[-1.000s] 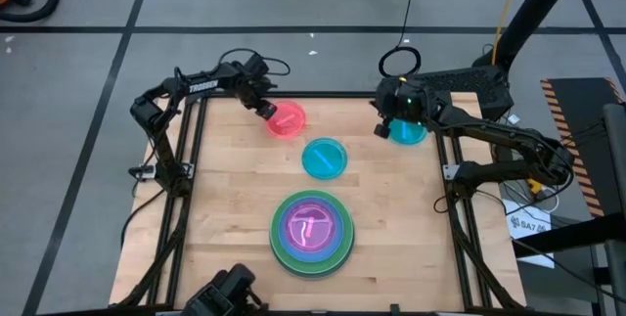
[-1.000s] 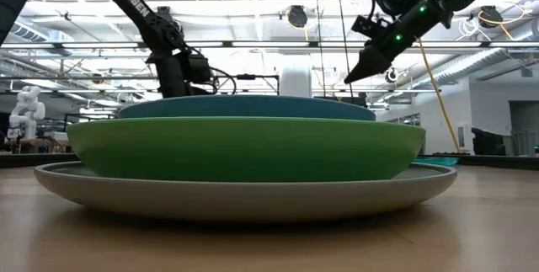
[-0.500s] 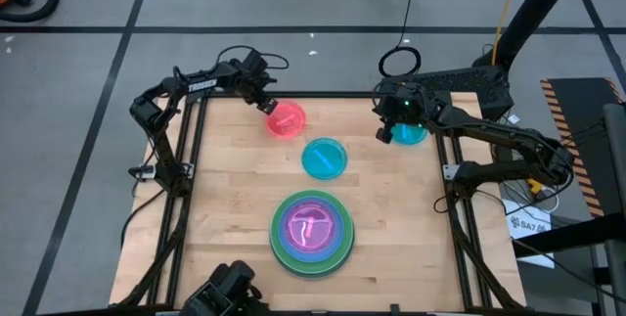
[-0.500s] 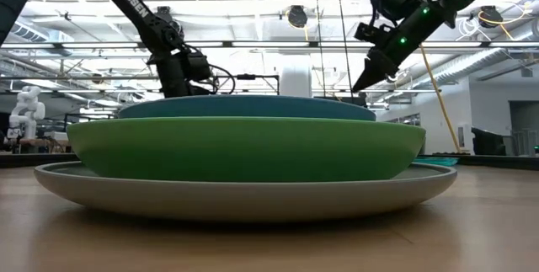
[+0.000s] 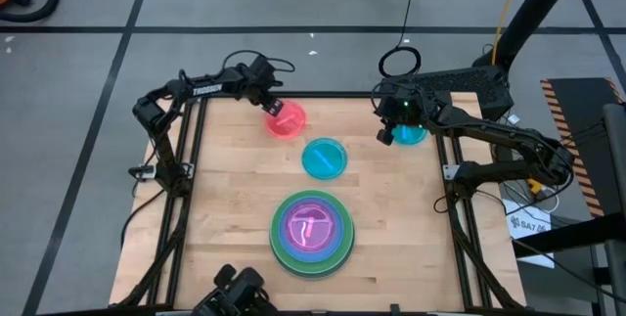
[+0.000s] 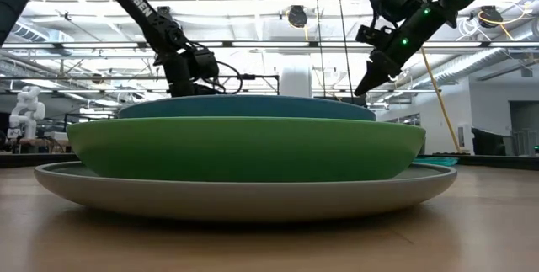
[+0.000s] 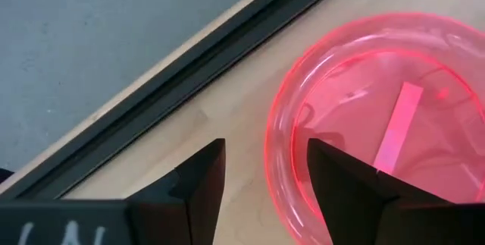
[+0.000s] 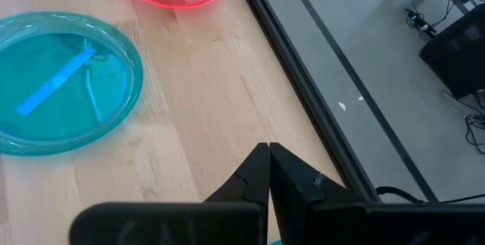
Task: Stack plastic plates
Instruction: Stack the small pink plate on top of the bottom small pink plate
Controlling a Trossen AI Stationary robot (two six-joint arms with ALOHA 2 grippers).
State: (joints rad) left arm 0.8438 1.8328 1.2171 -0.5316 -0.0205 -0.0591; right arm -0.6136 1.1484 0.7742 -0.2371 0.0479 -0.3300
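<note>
A pink plate (image 5: 287, 121) lies flat at the table's far left. My open left gripper (image 5: 273, 109) stands astride its rim (image 7: 279, 142). A teal plate (image 5: 324, 158) lies mid-table, also seen in the right wrist view (image 8: 64, 78). A second teal plate (image 5: 409, 134) lies at the far right. My shut right gripper (image 5: 382, 135) hovers above that plate's left edge, its tip (image 6: 362, 89) raised. Near the front stands a stack: a grey plate (image 6: 244, 200), a green one (image 6: 244, 150), a blue one (image 6: 244, 108) and a pink plate (image 5: 311, 228) on top. My left gripper comes slanting down from the far left, one finger (image 7: 345, 180) inside the pink plate and the other finger (image 7: 201, 180) outside its rim. I cannot tell whether either finger touches the rim. The plate lies flat on the table.
A dark frame rail (image 7: 151, 101) runs along the table's far edge just behind the pink plate, and also shows in the right wrist view (image 8: 303, 86). Bare wood (image 5: 225, 189) lies between the stack and the left arm.
My left gripper has shifted slightly toward the table's far side, closer over the pink plate's rim. My right gripper has come down a little toward the far-right teal plate. No plate has moved.
</note>
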